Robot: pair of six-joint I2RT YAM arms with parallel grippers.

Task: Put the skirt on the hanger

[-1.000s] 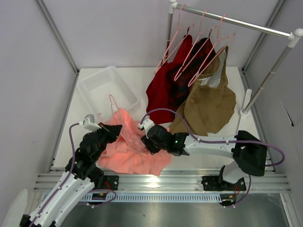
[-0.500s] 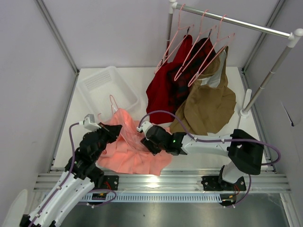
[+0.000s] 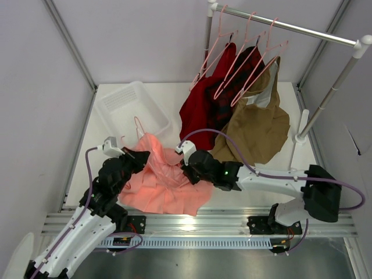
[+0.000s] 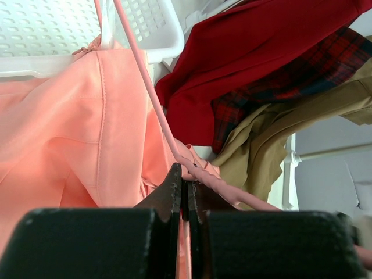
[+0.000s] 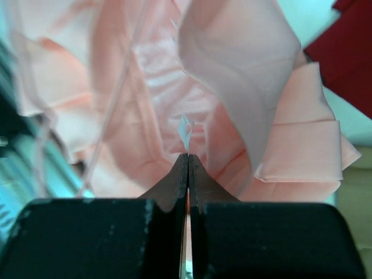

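Observation:
The salmon-pink skirt [image 3: 165,189] lies bunched on the table between both arms. The pale-pink hanger [image 3: 138,125] lies on its top edge, one shoulder end toward the white basket. My left gripper [image 3: 142,156] sits at the skirt's upper left. In the left wrist view the left gripper [image 4: 185,174] is shut, the hanger's arm [image 4: 148,87] runs into its tips, and the skirt [image 4: 70,116] fills the left side. My right gripper [image 3: 187,168] is at the skirt's right edge. In the right wrist view the right gripper [image 5: 187,160] is shut on a thin white strap of the skirt [image 5: 232,75].
A white perforated basket [image 3: 125,104] stands at the back left. A silver rail [image 3: 285,26] at the back right carries pink hangers with a dark red garment [image 3: 200,107], a plaid one and a tan-brown one [image 3: 258,131]. Its white post foot [image 3: 302,125] stands at the right.
My right gripper has moved a little upward. My left gripper has stayed in place with the hanger.

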